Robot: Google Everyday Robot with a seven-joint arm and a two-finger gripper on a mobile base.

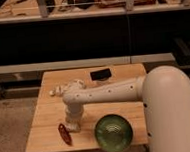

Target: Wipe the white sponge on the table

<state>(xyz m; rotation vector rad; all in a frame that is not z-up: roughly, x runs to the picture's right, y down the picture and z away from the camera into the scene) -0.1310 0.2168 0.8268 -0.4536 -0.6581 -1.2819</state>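
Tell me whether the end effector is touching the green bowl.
Apart. The camera view shows the end effector down at the table, with bare wood between it and the green bowl.

The white sponge (74,127), apparently a small off-white block, lies on the light plank tabletop (45,122) toward its front-left corner. The gripper (71,122) points down directly over it.
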